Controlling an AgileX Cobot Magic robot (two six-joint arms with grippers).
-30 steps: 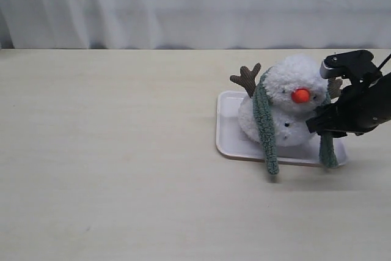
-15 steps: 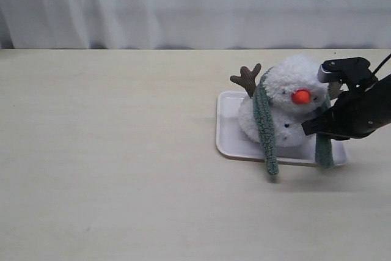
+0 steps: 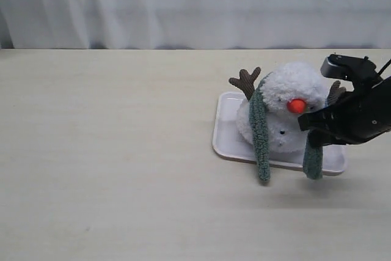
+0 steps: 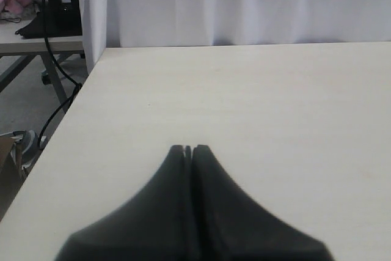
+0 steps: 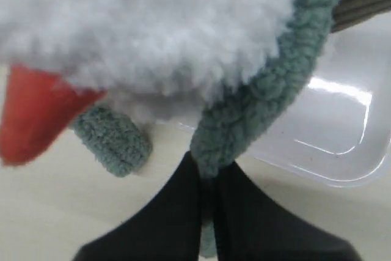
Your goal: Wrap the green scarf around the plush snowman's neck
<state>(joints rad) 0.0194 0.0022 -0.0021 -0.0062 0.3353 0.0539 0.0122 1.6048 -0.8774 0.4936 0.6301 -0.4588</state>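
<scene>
— Right wrist view first: what is found between the jaws of the right gripper (image 5: pixel 208 172)?

— A length of the green scarf (image 5: pixel 269 96) is pinched there. The jaws are clenched on it, with only the fuzzy fabric between them, and a little of the scarf is seen past the fingertips.

— How is the scarf laid?

— It is passed behind the neck of the plush snowman (image 3: pixel 293 87), and both ends are let down its front. In the exterior view each end is run lengthwise from the neck toward the near side. The end on the snowman's side away from the gripper is left free. Its tip is carried past the rim of the white tray (image 3: pixel 223 142) and over the table (image 3: pixel 122 169). The other end is gripped just beside the snowman's body, and its tip is likewise hung past the rim.

— Which way is the snowman turned?

— It is seated on the tray and leaned. The orange carrot nose (image 3: pixel 297 106) is pointed to the near side and toward the gripper. One brown twig arm (image 3: pixel 245 80) is raised on the side away from the gripper.

— And the left gripper (image 4: pixel 189 149)?

— In the left wrist view its jaws are pressed together on nothing, over bare table.
</scene>
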